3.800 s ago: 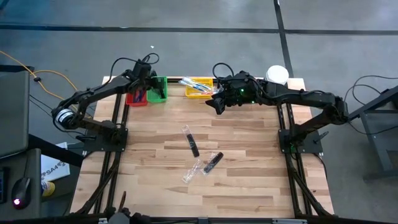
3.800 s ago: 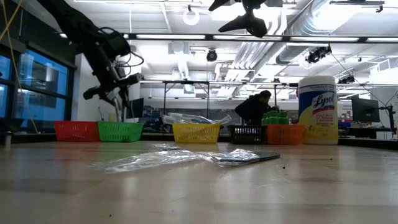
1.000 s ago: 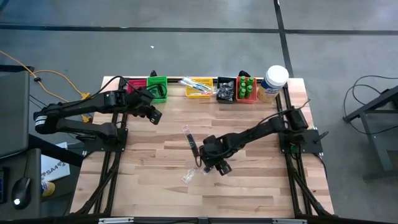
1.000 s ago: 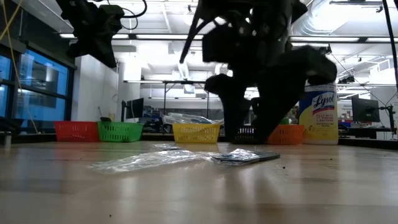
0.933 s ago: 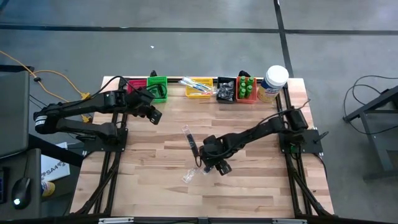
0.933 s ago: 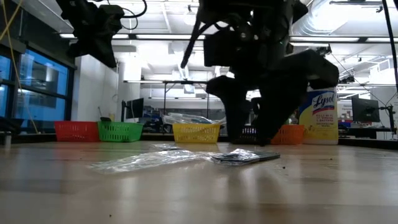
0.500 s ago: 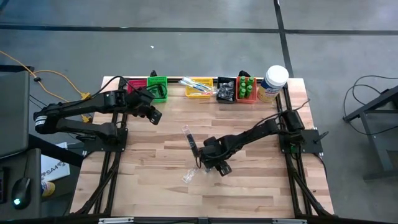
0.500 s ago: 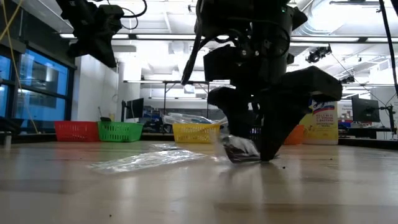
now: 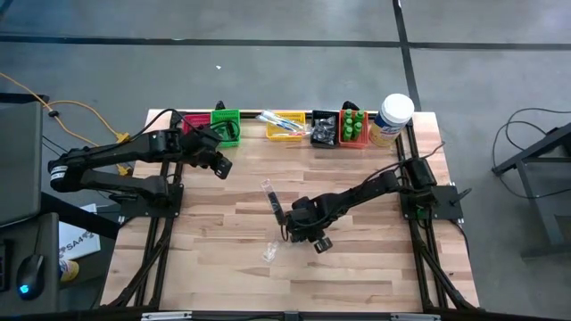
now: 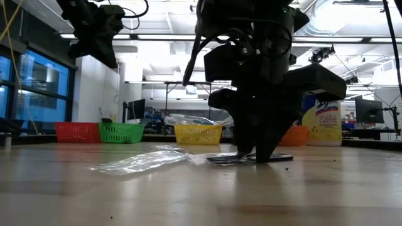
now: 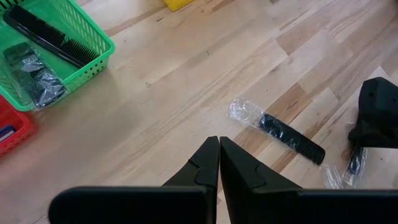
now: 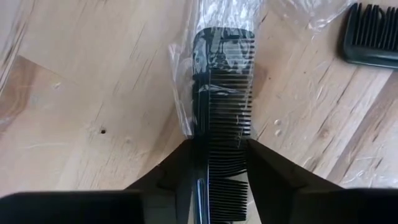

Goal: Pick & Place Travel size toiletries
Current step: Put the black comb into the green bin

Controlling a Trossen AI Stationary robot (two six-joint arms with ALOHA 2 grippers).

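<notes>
Right pincer (image 12: 221, 163) is down at the middle of the wooden desk (image 9: 357, 276), its two dark fingers (image 12: 177, 168) pressed against both sides of a black comb (image 12: 222, 124) in a clear wrapper, gripping it. In the low view the comb (image 10: 251, 158) lies flat on the desk surface under the pincer (image 10: 254, 154). A second wrapped black comb (image 9: 277, 205) lies just beside it, toward the far edge, and a crumpled clear wrapper (image 9: 270, 253) lies near on the front side. From above, the right arm reaches in from the right edge to the pincer (image 9: 302, 234).

Along the far edge stands a row of small mesh bins: a red bin (image 9: 198, 119), a green bin (image 11: 93, 59) holding a loose black comb (image 11: 46, 34) and a wrapped dark item, a yellow bin (image 9: 285, 131), a black bin (image 9: 324, 129) and an orange bin (image 9: 353, 127) with green bottles (image 9: 353, 118). A white jar (image 9: 393, 114) stands at the far right corner.

Left pincer (image 11: 219, 163) hangs above the desk near the green bin, fingers clenched together with nothing between them.
</notes>
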